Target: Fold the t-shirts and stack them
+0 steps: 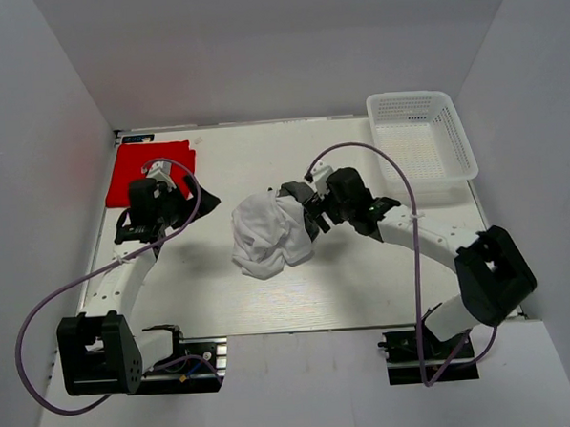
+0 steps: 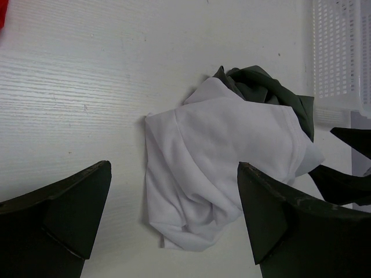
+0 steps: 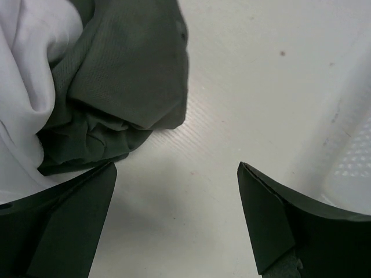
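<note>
Right gripper (image 3: 177,168): jaws wide apart, nothing between them, low over bare table (image 1: 263,157) at the right edge of the cloth heap.
Grey t-shirt (image 3: 127,75): crumpled, just beside that gripper, pressed against the white one and partly under it.
White t-shirt (image 1: 267,235): bunched, unfolded, mid-table.
Left gripper (image 2: 174,171): jaws wide apart, empty, left of the heap and clear of it.
Red t-shirt (image 1: 149,171): lying flat, far-left corner, behind the left gripper.
Basket (image 1: 408,97): white lattice, far-right corner.
</note>
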Tool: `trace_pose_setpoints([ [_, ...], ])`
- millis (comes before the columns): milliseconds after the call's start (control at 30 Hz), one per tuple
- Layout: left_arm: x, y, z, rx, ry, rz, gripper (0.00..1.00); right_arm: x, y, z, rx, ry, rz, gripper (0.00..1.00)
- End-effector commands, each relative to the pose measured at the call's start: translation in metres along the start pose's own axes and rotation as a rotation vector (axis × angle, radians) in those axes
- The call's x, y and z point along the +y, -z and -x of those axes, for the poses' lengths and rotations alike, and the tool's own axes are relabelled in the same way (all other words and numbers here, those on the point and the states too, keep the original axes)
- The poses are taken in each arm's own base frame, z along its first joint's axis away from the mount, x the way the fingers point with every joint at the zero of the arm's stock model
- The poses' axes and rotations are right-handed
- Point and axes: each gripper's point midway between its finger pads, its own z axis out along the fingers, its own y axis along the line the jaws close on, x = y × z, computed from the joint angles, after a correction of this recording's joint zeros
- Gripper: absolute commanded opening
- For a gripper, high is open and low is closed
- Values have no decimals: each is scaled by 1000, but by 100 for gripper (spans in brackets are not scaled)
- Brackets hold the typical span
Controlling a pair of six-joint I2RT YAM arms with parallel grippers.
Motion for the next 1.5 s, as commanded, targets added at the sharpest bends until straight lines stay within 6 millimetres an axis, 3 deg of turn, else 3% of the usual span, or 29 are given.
trace_pose_setpoints([
  [0, -9, 1, 13, -19, -10, -18, 100, 18, -21, 9, -16, 110, 109, 90],
  [100, -9, 1, 13, -19, -10, -18, 100, 32, -34, 19, -22, 104, 191, 90],
  [167, -7, 1, 12, -16, -7, -6, 100, 38, -45, 16, -11, 100, 212, 90],
  [200, -7, 1, 12, -16, -6, -6, 100, 54, -46, 17, -33, 93, 297, 90],
  [300, -6, 0, 15, -30, -10, -1, 100, 72, -50, 28, -102, 73, 390, 90],
  [367, -6, -1, 13, -27, -11, -10, 100, 80, -59, 29, -108, 48, 427, 90],
  [400, -6, -1, 13, -27, -11, -10, 100, 84, -71, 16, -63, 35, 434, 90],
  [433, -4, 0, 8, -8, -3, 0, 100, 85, -74, 18, -54, 23, 441, 90],
  [467, -5, 1, 13, -22, -6, 5, 100, 85, -77, 24, -56, 7, 437, 85],
  [533, -4, 1, 11, -13, -2, 10, 100, 85, -90, 14, 1, -20, 435, 60],
  [567, -5, 4, 14, -36, -11, 8, 100, 83, -93, 17, 7, -39, 416, 27],
  [600, -5, 4, 14, -36, -11, 8, 100, 79, -94, 17, 12, -56, 391, 13],
  [633, -6, 6, 14, -46, -15, 2, 100, 75, -92, 23, -9, -60, 373, 1],
  [667, -6, 6, 14, -46, -15, 2, 100, 70, -87, 31, -35, -61, 352, 0],
  [700, -8, 8, 15, -54, -18, -2, 100, 59, -88, 27, -33, -89, 282, 0],
  [733, -5, 8, 14, -48, -14, 12, 100, 46, -72, 48, -96, -100, 244, 0],
  [767, -7, 10, 15, -56, -17, 8, 100, 38, -65, 57, -125, -116, 211, 0],
  [800, -7, 10, 15, -56, -17, 8, 100, 22, -62, 53, -111, -149, 114, 0],
  [900, -7, 10, 15, -56, -17, 8, 100, -13, -18, 91, -250, -185, -22, 0],
  [1067, -4, 12, 19, -60, -10, 25, 100, -111, 74, 150, -487, -287, -367, 0],
  [1133, -3, 13, 16, -59, -10, 25, 100, -133, 97, 166, -525, -299, -443, 0],
  [1167, -3, 13, 16, -59, -10, 25, 100, -157, 115, 175, -555, -317, -511, 0],
  [1267, -5, 15, 18, -67, -13, 21, 100, -200, 152, 200, -617, -336, -636, 0],
  [1300, -5, 15, 18, -67, -13, 21, 100, -215, 161, 209, -628, -338, -657, 0],
  [1333, -8, 17, 21, -83, -20, 13, 100, -232, 163, 207, -613, -352, -706, 0],
  [1367, -8, 17, 21, -83, -20, 13, 100, -249, 194, 233, -685, -353, -742, 0],
  [1433, -7, 17, 19, -74, -16, 17, 100, -278, 183, 225, -621, -347, -803, 0],
  [1467, -7, 17, 19, -74, -16, 17, 100, -292, 214, 250, -687, -353, -833, 0],
])
